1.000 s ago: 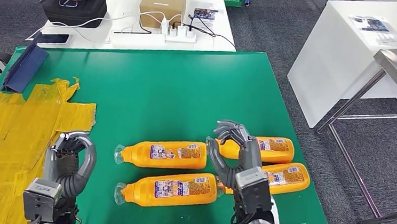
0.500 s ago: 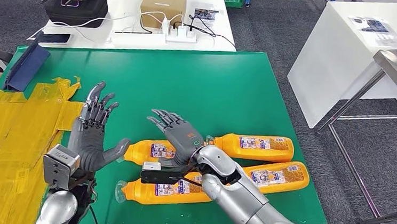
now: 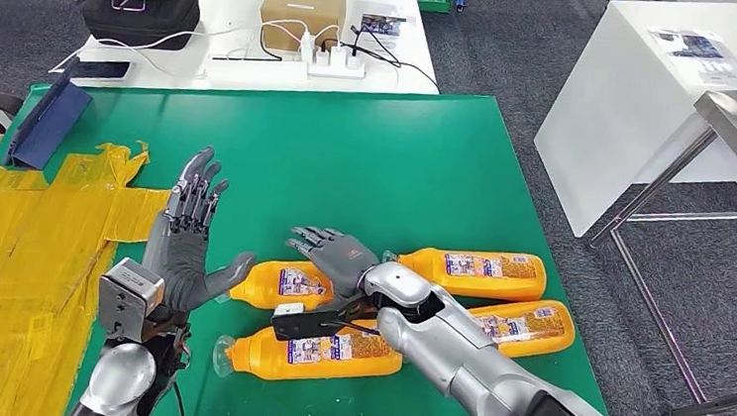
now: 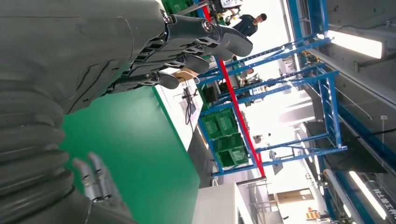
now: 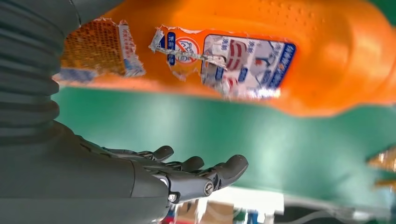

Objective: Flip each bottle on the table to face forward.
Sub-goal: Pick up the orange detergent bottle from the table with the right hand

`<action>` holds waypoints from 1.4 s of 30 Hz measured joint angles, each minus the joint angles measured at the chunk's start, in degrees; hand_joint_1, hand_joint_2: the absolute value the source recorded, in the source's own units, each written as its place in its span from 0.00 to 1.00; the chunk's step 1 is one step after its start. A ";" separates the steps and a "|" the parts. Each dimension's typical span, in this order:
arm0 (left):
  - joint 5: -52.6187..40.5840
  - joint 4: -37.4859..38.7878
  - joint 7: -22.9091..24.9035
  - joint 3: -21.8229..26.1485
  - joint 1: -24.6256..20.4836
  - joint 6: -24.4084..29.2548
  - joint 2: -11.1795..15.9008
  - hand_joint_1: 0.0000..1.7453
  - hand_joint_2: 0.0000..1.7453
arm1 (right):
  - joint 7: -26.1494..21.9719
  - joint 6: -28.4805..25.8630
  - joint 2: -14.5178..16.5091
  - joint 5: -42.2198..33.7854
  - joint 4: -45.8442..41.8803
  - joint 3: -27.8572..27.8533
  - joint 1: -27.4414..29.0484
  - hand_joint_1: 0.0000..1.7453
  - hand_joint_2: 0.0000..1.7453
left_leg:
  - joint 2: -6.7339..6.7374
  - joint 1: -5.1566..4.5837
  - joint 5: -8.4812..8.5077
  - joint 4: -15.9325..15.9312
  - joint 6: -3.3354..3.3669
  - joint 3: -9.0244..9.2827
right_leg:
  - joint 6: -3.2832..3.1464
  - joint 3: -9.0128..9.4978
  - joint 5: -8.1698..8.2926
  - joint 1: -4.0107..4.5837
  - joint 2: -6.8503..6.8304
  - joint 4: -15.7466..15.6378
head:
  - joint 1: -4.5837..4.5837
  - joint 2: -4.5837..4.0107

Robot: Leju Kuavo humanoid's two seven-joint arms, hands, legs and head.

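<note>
Both hands have swung in over the table, left hand (image 3: pixel 186 243) raised with fingers spread and right hand (image 3: pixel 338 255) splayed, empty, above the rear-left bottle (image 3: pixel 284 284), so a flip looks imminent.

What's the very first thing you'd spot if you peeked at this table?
Four bright orange bottles lying on their sides at the near right of the green table. Right over them, the right hand reaches open across one bottle, while the left hand is raised open beside them. A big patch of yellow tape covers the table's left side.
</note>
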 joint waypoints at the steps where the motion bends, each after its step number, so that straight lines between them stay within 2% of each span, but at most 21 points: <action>1: 0.27 0.33 -0.10 -0.15 -0.30 0.00 0.00 0.00 1.00 | -0.19 0.73 0.24 -0.36 0.90 0.31 -0.33 0.00 1.00 | 0.00 0.00 0.00 0.00 0.00 0.00 | 0.00 0.00 0.00 0.00 0.00 0.00 | 0.00 0.00; 15: 2.78 4.50 -1.49 -2.22 -3.33 1.17 -0.02 0.00 1.00 | 0.00 6.88 2.43 -5.09 10.35 3.50 -2.68 0.00 1.00 | 0.00 -0.01 0.01 0.00 0.01 -0.01 | -0.01 -0.02 0.02 -0.01 0.00 -0.01 | 0.00 0.00; 21: 3.52 5.95 -1.87 -3.32 -4.47 1.19 -0.17 0.00 1.00 | 2.32 7.51 2.95 -6.19 12.37 3.50 -3.57 0.01 1.00 | 0.00 -0.01 0.01 0.00 0.01 0.02 | -0.02 0.00 0.02 -0.01 0.00 -0.01 | 0.01 0.00; 22: 3.54 6.12 -1.89 -3.45 -4.58 1.21 -0.17 0.00 1.00 | 2.86 6.83 3.07 -6.29 12.59 3.50 -3.58 0.07 1.00 | 0.00 -0.01 0.01 0.00 0.01 0.03 | -0.02 0.00 0.02 -0.01 0.00 -0.01 | 0.01 0.00; 25: 3.64 6.48 -1.89 -3.74 -4.74 1.41 -0.17 0.00 1.00 | 4.67 3.86 3.42 -6.39 13.04 3.50 -3.48 0.79 1.00 | 0.00 -0.01 0.02 0.00 0.02 0.03 | -0.02 0.01 0.04 -0.01 0.00 -0.01 | 0.01 0.00; 26: 3.65 6.54 -1.86 -3.79 -4.74 1.53 -0.17 0.00 1.00 | 5.28 2.56 3.56 -6.39 13.16 3.48 -3.39 0.99 1.00 | 0.00 -0.01 0.02 0.00 0.02 0.03 | -0.03 0.00 0.05 -0.01 0.00 -0.01 | 0.00 0.00; 34: 2.04 5.57 -0.35 -3.82 -3.67 1.80 -0.17 0.00 1.00 | 8.75 -15.09 4.45 -5.66 12.80 0.53 -0.62 1.00 1.00 | 0.03 -0.01 0.06 0.00 0.06 -0.06 | -0.05 -0.05 0.13 -0.01 0.01 0.00 | 0.00 0.00; 40: 1.41 4.26 0.07 -3.78 -2.68 1.71 -0.17 0.00 1.00 | 9.15 -20.30 4.68 -4.13 11.05 -1.85 1.15 1.00 1.00 | 0.04 0.00 0.06 0.00 0.06 -0.11 | -0.07 -0.10 0.11 0.00 0.01 0.00 | 0.00 0.00; 42: 0.87 3.73 0.30 -3.66 -2.18 1.71 -0.17 0.00 1.00 | 8.35 -24.43 4.75 -3.85 9.60 -3.08 2.37 1.00 1.00 | 0.04 0.00 0.05 0.00 0.05 -0.12 | -0.07 -0.12 0.11 0.00 0.01 0.00 | 0.00 0.00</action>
